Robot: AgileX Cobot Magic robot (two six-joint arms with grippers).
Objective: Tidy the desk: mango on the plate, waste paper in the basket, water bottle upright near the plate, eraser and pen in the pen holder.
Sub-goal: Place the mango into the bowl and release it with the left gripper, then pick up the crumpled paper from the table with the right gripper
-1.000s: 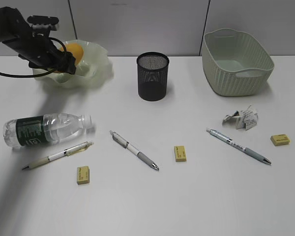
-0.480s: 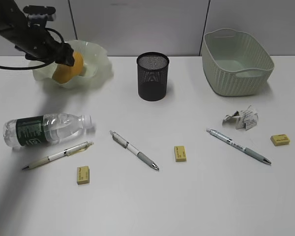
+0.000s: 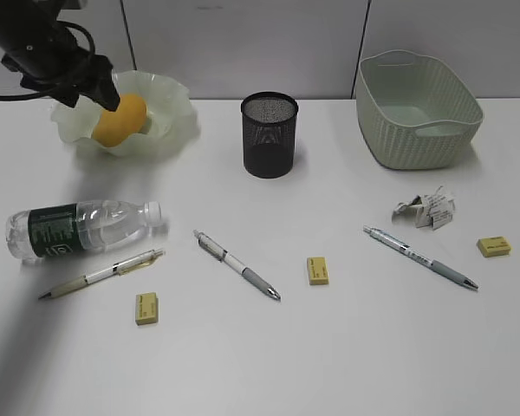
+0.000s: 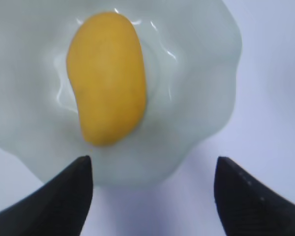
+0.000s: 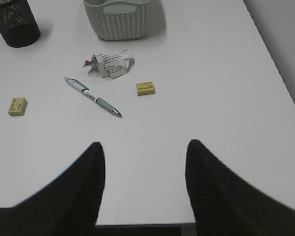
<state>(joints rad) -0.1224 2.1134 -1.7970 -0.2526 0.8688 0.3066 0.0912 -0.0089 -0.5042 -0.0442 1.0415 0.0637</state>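
since the earlier frames the left arm has lifted up and back off the mango (image 3: 120, 120), which now lies alone in the plate (image 3: 169, 121) at the bench's (image 3: 347, 347) far left. the left fingers (image 4: 152, 191) stand wide apart, holding nothing. the right fingers (image 5: 145, 182) are spread too, empty, near the bench's front edge. the water bottle (image 3: 82, 228) lies on its side; its dark green label is too small to read, as is the print on the waste paper (image 3: 426, 208).
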